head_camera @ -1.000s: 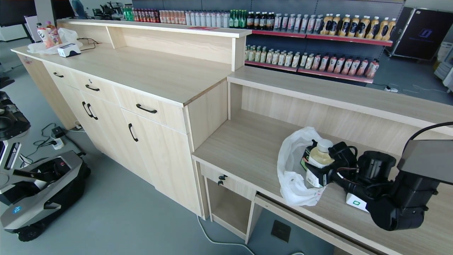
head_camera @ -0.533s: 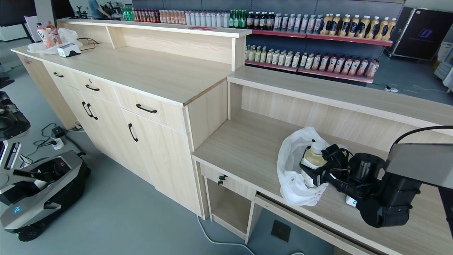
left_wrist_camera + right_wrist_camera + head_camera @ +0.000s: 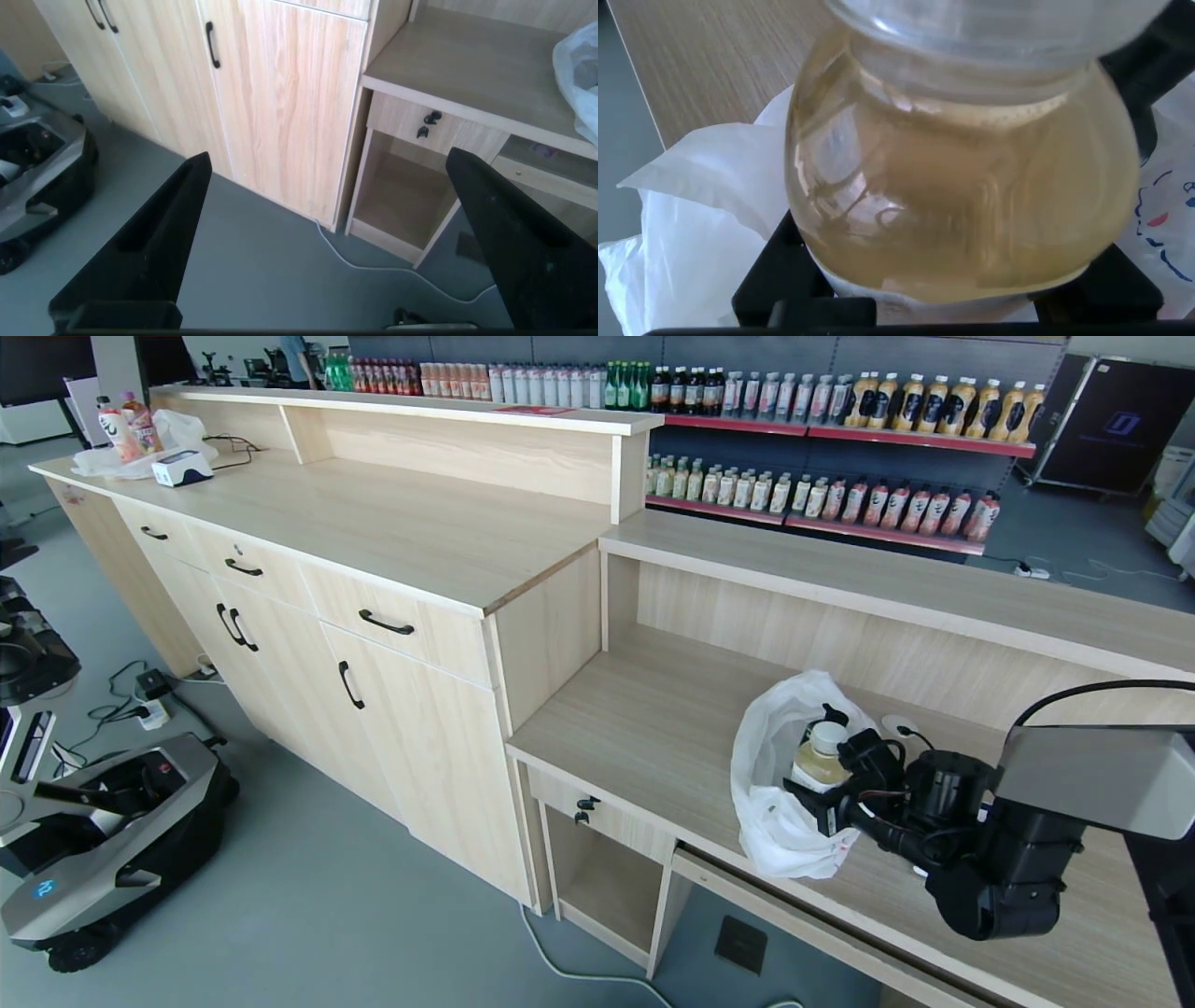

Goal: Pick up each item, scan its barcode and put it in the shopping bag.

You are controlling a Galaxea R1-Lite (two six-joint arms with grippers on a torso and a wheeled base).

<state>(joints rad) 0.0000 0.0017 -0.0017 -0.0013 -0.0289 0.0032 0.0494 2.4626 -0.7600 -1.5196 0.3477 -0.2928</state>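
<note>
now right hand [image 3: 811, 756] clamps bottle [image 3: 816, 769] upright inside shopping bag [image 3: 761, 756] mouth

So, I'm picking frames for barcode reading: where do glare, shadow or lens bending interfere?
Head view: the wide lens tilts and stretches the counter toward the borders; light is even. Right wrist view: bright reflections streak the bottle in the right gripper. Left wrist view: the open fingers of the left gripper are dark silhouettes against the lit floor.
</note>
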